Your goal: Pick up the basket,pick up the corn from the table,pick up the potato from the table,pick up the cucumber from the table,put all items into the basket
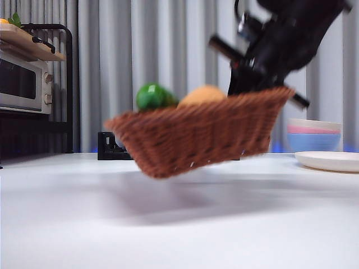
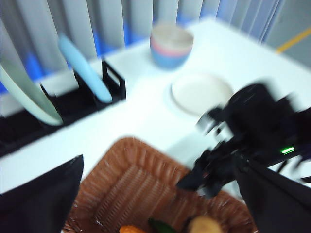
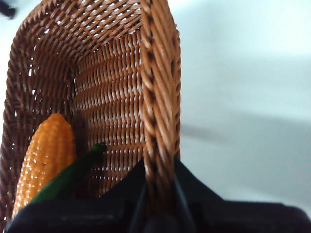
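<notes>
The basket (image 1: 205,134) hangs tilted in the middle of the front view, clear of the white table (image 1: 168,224), its right end raised and its left end low, with a soft shadow below it. The right gripper (image 3: 159,194) holds it: in the right wrist view the two black jaws are closed on the braided rim, one on the inside and one on the outside of the wall. In the front view this arm comes down dark and blurred from the upper right corner to the basket's raised right edge.

Inside the basket, the corn (image 3: 46,155) lies along the left wall in the right wrist view, with the green cucumber (image 3: 68,177) just beside it, its thin stem pointing at the woven wall. In the front view the cucumber's rounded green end (image 1: 154,97) and the tan potato (image 1: 203,94) show above the rim, side by side.

The left gripper (image 2: 160,204) looks down from above the basket; its jaws stand wide apart at the lower corners of the left wrist view, holding nothing.

Further out, a stack of bowls (image 1: 314,134) and a white plate (image 1: 330,161) sit at the right of the front view, a microwave oven (image 1: 22,84) at the upper left, and grey curtains (image 1: 151,56) behind. The left wrist view shows a black rack (image 2: 73,102) holding upright plates.
</notes>
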